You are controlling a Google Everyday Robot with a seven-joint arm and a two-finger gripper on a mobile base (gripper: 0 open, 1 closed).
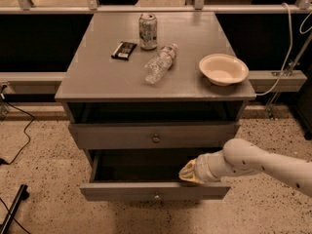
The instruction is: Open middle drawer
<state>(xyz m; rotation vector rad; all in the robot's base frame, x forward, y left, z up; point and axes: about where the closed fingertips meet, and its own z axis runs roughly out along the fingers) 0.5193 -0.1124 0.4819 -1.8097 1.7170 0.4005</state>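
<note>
A grey painted wooden cabinet [97,77] with a flat matt top stands on a speckled stone floor [39,179]. On the top are an upright silver metal can [148,31], a flat black snack packet [124,49] to its left, a clear crumpled plastic bottle [160,64] lying on its side, and a round cream bowl [224,69] near the right edge.

Below the top, an upper drawer [112,136] has a long grey front with a small round metal knob [156,139] at its centre. Beneath it the grey painted wooden middle drawer [122,191] stands pulled out toward the camera, its low front carrying its own small knob and its deep, plain, shadowed inside showing.

A smooth, rounded white robot arm [263,162] reaches in from the right. Its gripper [187,174], pale yellowish at the tip, sits over the right part of the open middle drawer, just behind the front's top edge. It is almost closed; whether it touches the wood cannot be told.
</note>
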